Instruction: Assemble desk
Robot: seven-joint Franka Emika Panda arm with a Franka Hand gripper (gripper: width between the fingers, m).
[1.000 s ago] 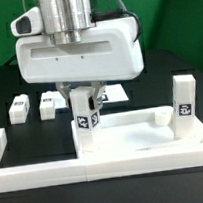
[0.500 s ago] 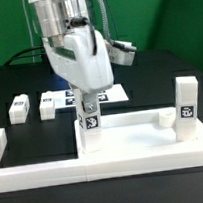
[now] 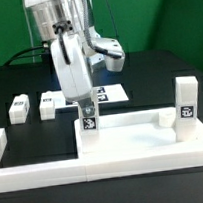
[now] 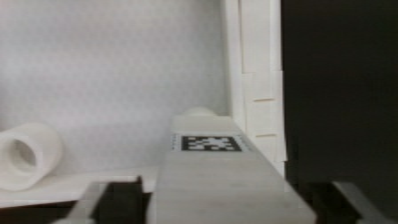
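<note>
1. Exterior view: first leg (image 3: 89, 131) upright on tabletop (image 3: 133, 139); second leg (image 3: 184, 102) upright at the exterior view's right corner. Prob. both fitted.
2. Tool (image 3: 85, 99) straddles first leg, jaws closed on it.
3. Left: loose legs (image 3: 18, 108) lying on table (image 3: 162, 74).

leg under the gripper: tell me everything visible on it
The leg is a white plastic-looking block, upright at the tabletop's corner on the exterior view's left. A black-and-white square tag sits on its near face. The gripper straddles its top; in the wrist view the fingers seem closed on its sides.
</note>
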